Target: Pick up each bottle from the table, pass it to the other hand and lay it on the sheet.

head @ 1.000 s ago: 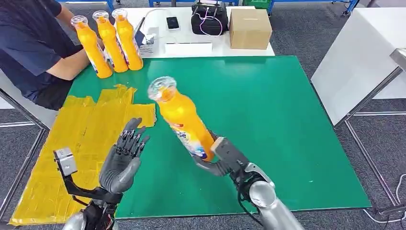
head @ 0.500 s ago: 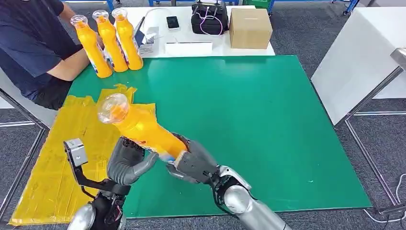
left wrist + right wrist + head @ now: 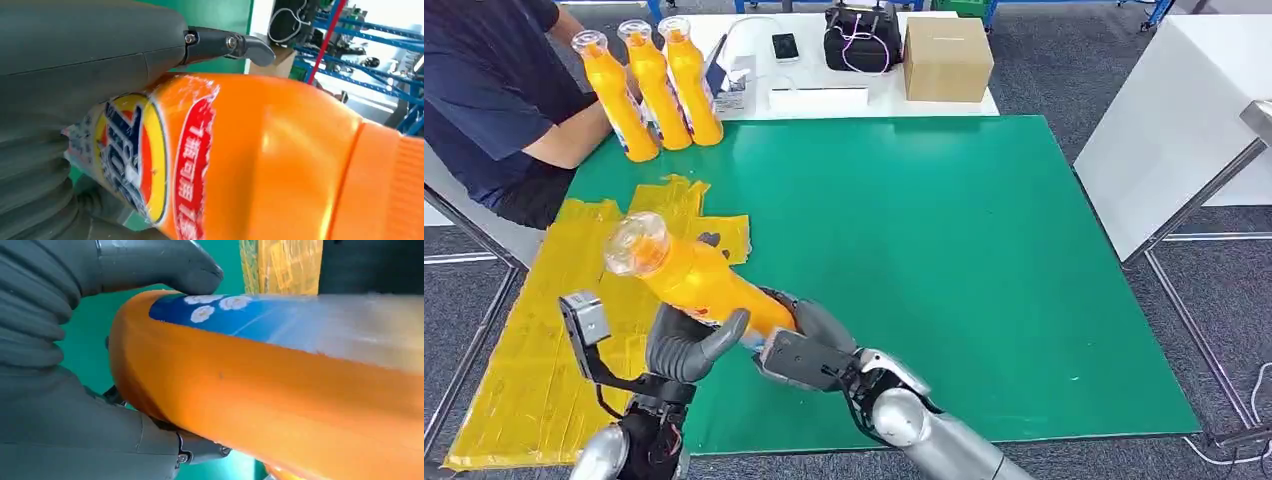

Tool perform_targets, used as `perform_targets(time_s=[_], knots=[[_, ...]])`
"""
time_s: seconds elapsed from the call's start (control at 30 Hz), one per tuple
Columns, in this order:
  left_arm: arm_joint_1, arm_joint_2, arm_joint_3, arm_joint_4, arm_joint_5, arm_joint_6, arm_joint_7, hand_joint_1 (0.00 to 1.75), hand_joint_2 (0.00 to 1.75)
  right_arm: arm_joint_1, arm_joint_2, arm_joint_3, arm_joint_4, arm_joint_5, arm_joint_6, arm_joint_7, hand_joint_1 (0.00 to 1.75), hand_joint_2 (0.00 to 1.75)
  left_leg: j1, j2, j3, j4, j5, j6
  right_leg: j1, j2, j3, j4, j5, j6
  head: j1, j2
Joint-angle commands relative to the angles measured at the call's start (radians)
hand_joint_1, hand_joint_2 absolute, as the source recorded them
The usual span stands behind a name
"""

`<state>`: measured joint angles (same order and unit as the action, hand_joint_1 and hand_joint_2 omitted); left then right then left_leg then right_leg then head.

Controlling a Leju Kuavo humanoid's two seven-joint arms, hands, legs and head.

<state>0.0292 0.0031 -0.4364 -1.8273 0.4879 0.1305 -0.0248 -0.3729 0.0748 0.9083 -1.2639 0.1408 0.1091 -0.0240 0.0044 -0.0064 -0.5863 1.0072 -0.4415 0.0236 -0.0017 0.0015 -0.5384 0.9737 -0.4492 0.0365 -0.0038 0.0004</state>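
An orange juice bottle (image 3: pixel 689 277) with a clear cap is tilted in the air above the near left of the green table (image 3: pixel 944 230), cap pointing away from me and to the left. My left hand (image 3: pixel 689 345) wraps around its middle, and my right hand (image 3: pixel 809 350) grips its base. The left wrist view has the bottle's label (image 3: pixel 150 165) close up under a finger (image 3: pixel 90 55). In the right wrist view the bottle's base (image 3: pixel 210 375) lies in my right hand (image 3: pixel 75 390). The yellow sheet (image 3: pixel 554 330) lies on the left of the table, below the bottle's cap.
Three more orange bottles (image 3: pixel 649 90) stand at the table's far left corner next to a seated person's arm (image 3: pixel 564 140). A white table behind carries a cardboard box (image 3: pixel 946 58), a black bag (image 3: pixel 861 38) and a phone (image 3: pixel 785 47). A white cabinet (image 3: pixel 1184 120) stands at the right.
My right hand carried the bottle left and down to the left hand. The left hand, open a second ago, has closed around the bottle's middle.
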Motion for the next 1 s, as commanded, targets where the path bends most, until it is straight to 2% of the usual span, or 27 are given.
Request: perform_targets(time_s=[0.03, 0.23, 0.33, 0.37, 0.4, 0.43, 0.53, 0.57, 0.6, 0.63, 0.67, 0.7, 0.93, 1.0], knots=[[-0.049, -0.006, -0.076, 0.057, -0.005, 0.010, -0.039, 1.75, 1.75, -0.039, 0.010, 0.098, 0.096, -0.002, -0.010, -0.002, 1.75, 1.75, 0.001, 0.000, 0.002, -0.001, 0.000, -0.001, 0.001, -0.001, 0.003, -0.001, 0.000, -0.001, 0.000, 0.000], [-0.050, -0.008, -0.076, 0.055, -0.005, 0.013, -0.047, 1.75, 1.75, -0.031, 0.005, 0.068, 0.111, -0.005, -0.028, -0.005, 1.75, 1.75, 0.001, -0.002, 0.003, -0.001, 0.000, -0.001, 0.001, -0.002, 0.004, -0.001, -0.001, 0.000, 0.000, 0.000], [-0.043, -0.002, -0.062, 0.035, -0.025, 0.014, -0.070, 1.75, 1.75, -0.021, -0.010, 0.041, 0.112, 0.034, -0.078, 0.009, 1.75, 1.75, 0.001, -0.001, 0.001, -0.001, 0.000, -0.001, 0.001, -0.002, 0.002, -0.001, 0.000, 0.000, 0.000, 0.000], [-0.040, 0.000, -0.050, 0.016, -0.070, 0.022, -0.093, 1.75, 1.75, -0.014, -0.020, 0.022, 0.104, 0.065, -0.117, 0.020, 0.00, 1.75, 0.000, -0.002, 0.002, -0.001, 0.000, -0.001, 0.001, -0.003, 0.003, -0.001, -0.001, 0.000, 0.000, 0.000], [-0.027, -0.001, -0.017, -0.013, -0.153, 0.045, -0.111, 1.75, 1.75, 0.001, -0.036, -0.018, 0.094, 0.073, -0.122, 0.049, 0.00, 1.75, 0.001, -0.002, 0.002, 0.000, 0.000, -0.001, 0.001, -0.003, 0.003, -0.001, 0.000, 0.000, 0.001, 0.000], [-0.018, 0.002, 0.009, -0.035, -0.263, 0.076, -0.127, 1.75, 1.75, 0.015, -0.053, -0.056, 0.085, 0.094, -0.144, 0.075, 0.00, 0.00, 0.001, -0.002, 0.001, 0.000, 0.000, 0.000, 0.001, -0.002, 0.001, -0.001, 0.000, 0.000, 0.000, 0.000], [0.029, -0.013, 0.130, -0.095, -0.612, 0.117, -0.123, 1.75, 1.75, 0.112, -0.103, -0.227, 0.003, 0.139, -0.185, 0.057, 0.00, 0.00, 0.001, -0.004, 0.001, 0.000, 0.000, 0.000, 0.001, -0.004, 0.003, -0.002, -0.001, 0.000, 0.000, 0.000], [0.044, -0.017, 0.164, -0.101, -0.802, 0.136, -0.106, 1.75, 1.75, 0.161, -0.110, -0.298, -0.047, 0.146, -0.209, 0.048, 0.00, 0.00, 0.000, -0.004, 0.002, -0.001, 0.000, -0.001, 0.001, -0.005, 0.003, -0.002, -0.001, 0.000, 0.000, 0.000], [0.071, -0.017, 0.219, -0.109, -1.145, 0.139, -0.045, 1.75, 1.75, 0.234, -0.122, -0.392, -0.139, 0.163, -0.221, 0.026, 0.00, 0.00, 0.001, -0.005, 0.002, -0.001, 0.000, -0.001, 0.001, -0.006, 0.005, -0.003, -0.001, 0.000, 0.000, 0.000], [0.091, -0.032, 0.255, -0.121, -1.258, 0.119, -0.037, 1.75, 1.75, 0.281, -0.130, -0.448, -0.207, 0.180, -0.210, 0.023, 0.00, 0.00, 0.000, -0.007, 0.000, -0.001, 0.000, 0.000, 0.000, -0.007, 0.003, -0.002, -0.001, 0.000, 0.000, 0.000], [0.107, -0.006, 0.285, -0.109, -1.508, 0.084, 0.035, 1.75, 1.75, 0.335, -0.123, -0.516, -0.281, 0.182, -0.209, 0.005, 0.00, 0.00, 0.000, -0.007, 0.001, 0.000, 0.000, 0.000, 0.000, -0.007, 0.003, -0.001, -0.001, 0.000, 0.001, 0.000], [0.124, 0.014, 0.311, -0.084, -1.595, 0.055, 0.068, 1.75, 1.75, 0.394, -0.131, -0.576, -0.373, 0.194, -0.202, -0.006, 0.00, 0.00, 0.000, -0.008, 0.001, 0.000, -0.001, 0.000, 0.000, -0.008, 0.004, -0.001, -0.002, 0.000, 0.001, 0.000], [0.124, 0.004, 0.323, -0.056, -1.596, 0.079, 0.037, 1.75, 1.75, 0.408, -0.104, -0.602, -0.394, 0.217, -0.161, 0.003, 0.00, 0.00, 0.000, -0.003, -0.001, 0.000, -0.001, -0.001, 0.000, -0.003, 0.000, -0.001, -0.001, -0.001, 0.000, 0.000], [0.125, 0.040, 0.322, -0.039, -1.727, 0.047, 0.115, 1.75, 1.75, 0.422, -0.089, -0.638, -0.431, 0.201, -0.197, -0.036, 0.00, 0.00, 0.000, -0.004, 0.000, 0.000, -0.001, -0.001, 0.000, -0.005, 0.001, -0.001, -0.001, -0.001, 0.000, 0.000]])
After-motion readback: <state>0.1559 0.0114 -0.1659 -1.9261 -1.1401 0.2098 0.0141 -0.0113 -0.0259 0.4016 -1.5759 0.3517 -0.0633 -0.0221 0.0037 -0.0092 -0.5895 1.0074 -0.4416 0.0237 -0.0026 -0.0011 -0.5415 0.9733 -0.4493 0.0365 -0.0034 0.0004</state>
